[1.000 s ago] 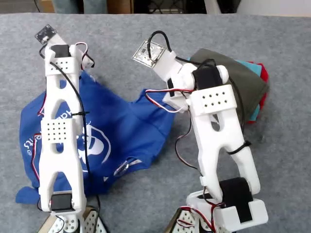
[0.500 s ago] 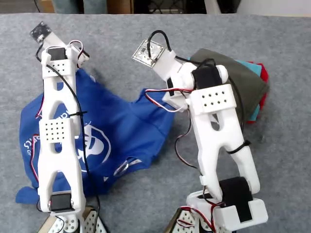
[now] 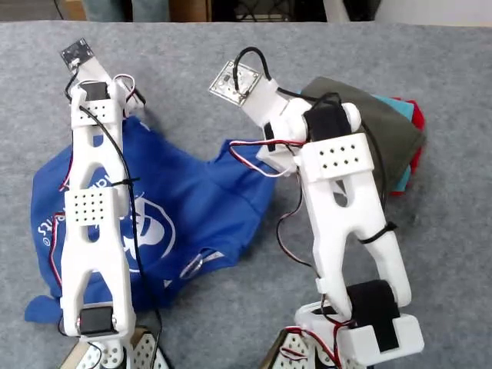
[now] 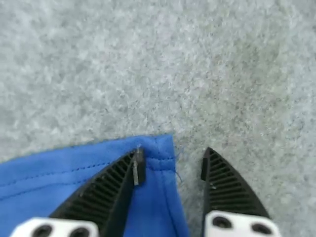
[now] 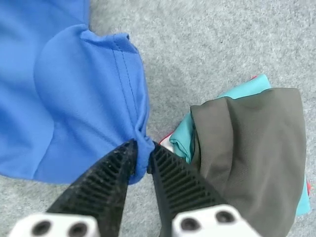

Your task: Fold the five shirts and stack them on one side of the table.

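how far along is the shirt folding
Done: a dark shirt sits folded on a teal shirt and a red shirt, piled on the right. In hand: the blue shirt lies unfolded; the right hand is shut on its edge, the left hand open at a corner. Left: folding and stacking it. No fifth shirt identifiable.

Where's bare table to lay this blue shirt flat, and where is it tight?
Bare table lies right of the right arm, nearer than the folded stack; also along the far edge between the arms. Tight: the gap between blue shirt and stack, where the right end effector pinches the shirt.
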Robot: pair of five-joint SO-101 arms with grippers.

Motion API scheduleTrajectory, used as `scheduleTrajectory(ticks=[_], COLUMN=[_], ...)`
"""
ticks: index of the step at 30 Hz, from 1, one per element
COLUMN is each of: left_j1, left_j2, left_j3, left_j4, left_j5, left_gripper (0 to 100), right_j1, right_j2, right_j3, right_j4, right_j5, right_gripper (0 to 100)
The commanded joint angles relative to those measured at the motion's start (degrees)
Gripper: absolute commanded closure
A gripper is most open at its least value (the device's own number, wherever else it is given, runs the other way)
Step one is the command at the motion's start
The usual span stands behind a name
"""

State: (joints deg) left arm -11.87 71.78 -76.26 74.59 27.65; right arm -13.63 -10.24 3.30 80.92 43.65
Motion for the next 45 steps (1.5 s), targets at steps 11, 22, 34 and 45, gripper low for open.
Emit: scheduleTrajectory(ticks=[11, 22, 34, 45], left_j1=[-1.98, -2.59, -7.69, -20.00], left_j2=[-0.53, -2.64, -23.74, -55.47], left_j3=[-1.71, -8.92, -18.95, -18.33], left_j4=[0.70, 7.65, 20.40, 26.29], left_j5=[0.00, -1.67, -11.60, -18.46], left_gripper=[97, 97, 97, 97], right_j1=[0.35, 0.62, 0.70, 0.53], right_j2=[-0.22, -1.19, -4.44, -7.96], right_j3=[-2.59, -4.44, -23.78, -47.34], right_j4=[-0.79, -5.80, -14.68, -14.77], right_j5=[0.18, -8.62, -26.55, -29.27], right_gripper=[98.5, 98.5, 98.5, 98.5])
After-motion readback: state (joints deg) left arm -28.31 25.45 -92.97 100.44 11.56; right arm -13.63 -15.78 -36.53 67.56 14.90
